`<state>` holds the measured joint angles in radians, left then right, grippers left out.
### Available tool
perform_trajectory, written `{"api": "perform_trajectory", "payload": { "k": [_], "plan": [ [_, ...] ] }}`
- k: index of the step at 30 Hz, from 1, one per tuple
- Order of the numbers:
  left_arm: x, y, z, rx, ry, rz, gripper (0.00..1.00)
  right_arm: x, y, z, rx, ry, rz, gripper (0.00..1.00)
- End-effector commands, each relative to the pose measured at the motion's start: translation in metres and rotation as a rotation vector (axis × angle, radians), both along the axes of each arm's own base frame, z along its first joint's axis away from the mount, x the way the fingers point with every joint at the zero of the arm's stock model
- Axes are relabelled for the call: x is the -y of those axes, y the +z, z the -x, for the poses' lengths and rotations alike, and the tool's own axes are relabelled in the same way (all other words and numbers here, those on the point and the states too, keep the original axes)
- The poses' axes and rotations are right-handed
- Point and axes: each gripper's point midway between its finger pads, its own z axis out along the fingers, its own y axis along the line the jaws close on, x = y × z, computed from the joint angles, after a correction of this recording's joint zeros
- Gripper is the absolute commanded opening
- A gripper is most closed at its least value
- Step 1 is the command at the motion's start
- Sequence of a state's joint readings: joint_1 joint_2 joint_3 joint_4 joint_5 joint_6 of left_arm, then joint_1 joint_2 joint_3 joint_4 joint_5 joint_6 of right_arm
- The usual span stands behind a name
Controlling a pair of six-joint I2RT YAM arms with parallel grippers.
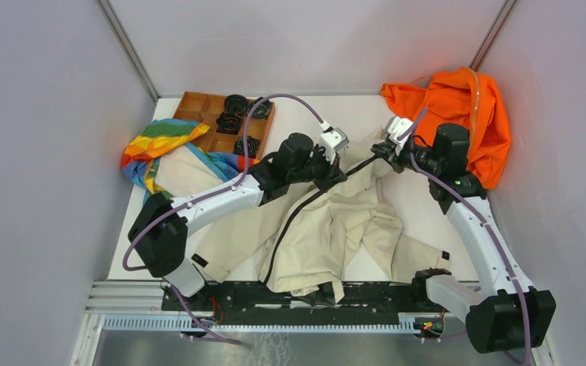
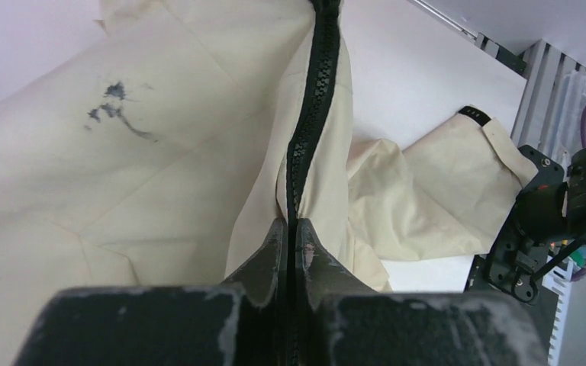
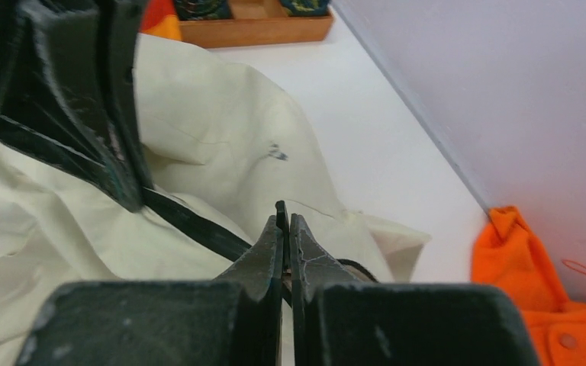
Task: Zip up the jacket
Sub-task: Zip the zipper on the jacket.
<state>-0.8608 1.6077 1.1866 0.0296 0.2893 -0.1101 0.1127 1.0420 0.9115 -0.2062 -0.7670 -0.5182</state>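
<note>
The beige jacket point(image 1: 328, 229) lies spread across the table with its dark zipper point(image 1: 290, 221) running from the near edge up to the far middle. My left gripper point(image 1: 334, 177) is shut on the zipper point(image 2: 309, 114), the jaws pinching the black tape where it meets the beige fabric point(image 2: 122, 175). My right gripper point(image 1: 381, 152) is shut on a small black tab at the zipper's far end; the tab pokes out between the fingertips point(image 3: 275, 236). The zipper point(image 3: 191, 225) stretches taut between the two grippers. The left gripper's fingers point(image 3: 84, 99) show at upper left in the right wrist view.
A wooden tray point(image 1: 198, 107) with black parts sits at the far left, a rainbow-striped cloth point(image 1: 160, 141) beside it. An orange garment point(image 1: 458, 107) lies bunched at the far right, close behind the right arm. Walls enclose three sides.
</note>
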Motion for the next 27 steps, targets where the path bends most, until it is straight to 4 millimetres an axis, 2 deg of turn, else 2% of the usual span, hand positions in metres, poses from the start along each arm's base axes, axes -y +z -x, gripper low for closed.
{"api": "perform_trajectory", "payload": {
  "k": [1, 8, 12, 15, 17, 18, 21, 23, 24, 27],
  "plan": [
    [-0.019, -0.004, 0.004, -0.049, 0.000, -0.020, 0.02, 0.044, 0.067, -0.042, 0.246, -0.201, 0.067, 0.00],
    [-0.047, -0.008, 0.016, -0.080, 0.014, -0.052, 0.02, 0.121, 0.104, -0.080, 0.401, -0.503, 0.203, 0.00],
    [-0.058, -0.002, 0.021, -0.077, 0.024, -0.049, 0.02, 0.147, 0.108, -0.092, 0.418, -0.587, 0.248, 0.00],
    [-0.064, -0.003, 0.024, -0.088, 0.023, -0.060, 0.02, 0.158, 0.111, -0.095, 0.420, -0.605, 0.254, 0.00],
    [-0.063, 0.000, 0.027, -0.097, 0.009, -0.043, 0.02, 0.146, 0.113, -0.091, 0.411, -0.516, 0.200, 0.00],
    [-0.059, 0.004, 0.029, -0.101, -0.006, -0.021, 0.02, 0.131, 0.110, -0.086, 0.388, -0.442, 0.155, 0.00],
    [-0.044, 0.017, 0.030, -0.124, -0.052, 0.040, 0.02, 0.070, 0.085, -0.060, 0.232, -0.195, -0.017, 0.00],
    [-0.033, 0.021, 0.029, -0.159, -0.075, 0.058, 0.02, 0.031, 0.071, -0.042, 0.183, -0.107, -0.036, 0.00],
    [-0.028, 0.023, 0.027, -0.175, -0.083, 0.062, 0.02, 0.011, 0.068, -0.032, 0.175, -0.061, -0.054, 0.00],
    [-0.016, 0.026, 0.025, -0.219, -0.103, 0.076, 0.02, -0.028, 0.068, -0.008, 0.103, 0.034, -0.143, 0.00]
  ]
}}
